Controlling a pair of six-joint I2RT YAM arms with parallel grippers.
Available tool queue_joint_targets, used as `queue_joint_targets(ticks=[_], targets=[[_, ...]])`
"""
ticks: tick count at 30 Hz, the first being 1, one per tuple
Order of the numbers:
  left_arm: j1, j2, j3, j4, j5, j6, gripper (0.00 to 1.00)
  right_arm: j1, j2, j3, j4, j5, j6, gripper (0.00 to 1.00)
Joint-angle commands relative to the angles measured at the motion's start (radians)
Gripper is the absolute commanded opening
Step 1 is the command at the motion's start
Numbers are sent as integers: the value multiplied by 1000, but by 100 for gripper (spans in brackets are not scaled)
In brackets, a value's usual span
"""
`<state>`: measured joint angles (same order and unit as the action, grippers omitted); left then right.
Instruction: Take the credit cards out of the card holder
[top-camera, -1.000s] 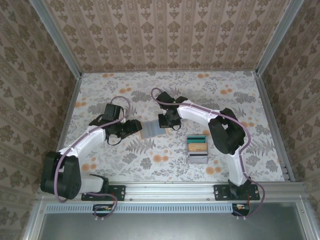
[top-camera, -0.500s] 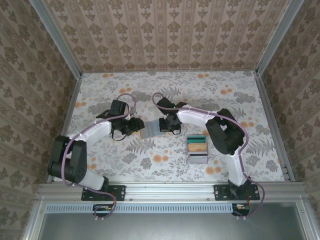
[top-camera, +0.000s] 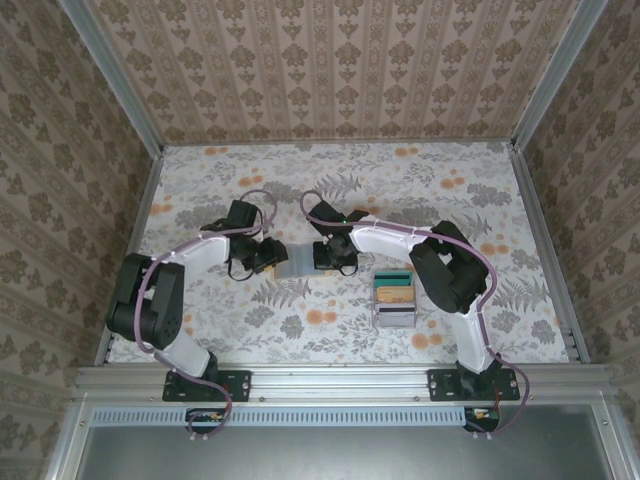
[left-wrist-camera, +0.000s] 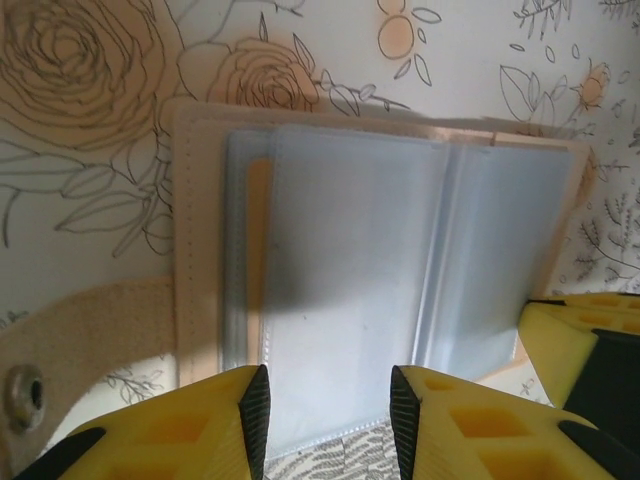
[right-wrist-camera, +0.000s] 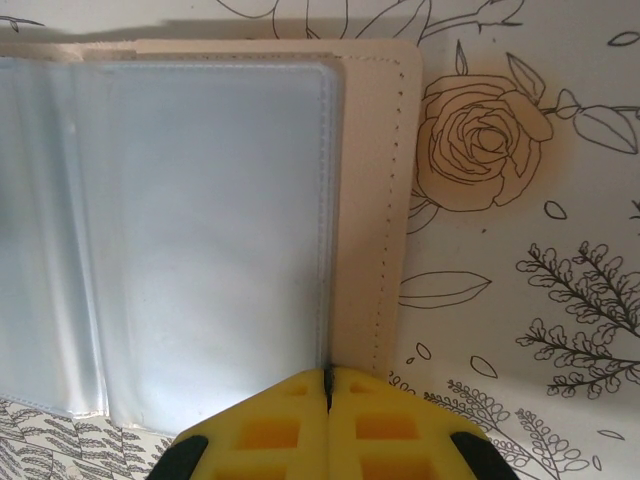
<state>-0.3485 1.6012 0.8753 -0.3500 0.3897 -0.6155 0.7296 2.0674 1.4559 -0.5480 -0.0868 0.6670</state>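
Observation:
The card holder (top-camera: 297, 258) lies open on the floral table, with a tan cover (left-wrist-camera: 200, 240) and grey-blue clear sleeves (left-wrist-camera: 350, 290). A yellowish card edge (left-wrist-camera: 258, 250) shows through the left sleeves. My left gripper (left-wrist-camera: 328, 420) is open, its fingers (left-wrist-camera: 250, 415) straddling the near edge of the sleeves from the wallet's left side (top-camera: 270, 256). My right gripper (right-wrist-camera: 328, 385) is shut, its tips pressed on the seam between sleeve and tan cover (right-wrist-camera: 365, 200) at the wallet's right side (top-camera: 322, 256). Its yellow finger (left-wrist-camera: 570, 340) shows in the left wrist view.
A clear plastic compartment box (top-camera: 394, 298) stands right of the wallet, holding teal, tan and grey flat pieces. The wallet's tan strap with a metal snap (left-wrist-camera: 25, 395) sticks out to the left. Patterned walls and metal rails (top-camera: 340, 378) ring the table.
The left arm has folded in and brought its gripper up to the wallet's left edge. The right gripper has shifted slightly down onto the wallet, which now lies flatter.

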Motion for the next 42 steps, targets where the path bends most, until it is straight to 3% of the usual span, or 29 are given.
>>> queue_joint_targets(ticks=[1, 23, 33, 42], targets=[[-9, 27, 26, -9, -35, 29, 40, 4, -14, -27, -29, -13, 20, 0], [-39, 67, 39, 58, 78, 39, 40, 4, 7, -18, -27, -27, 19, 0], [-41, 42, 45, 80, 116, 37, 51, 5, 13, -10, -33, -30, 18, 0], [-47, 49, 43, 90, 133, 28, 52, 4, 4, -8, -35, -22, 14, 0]])
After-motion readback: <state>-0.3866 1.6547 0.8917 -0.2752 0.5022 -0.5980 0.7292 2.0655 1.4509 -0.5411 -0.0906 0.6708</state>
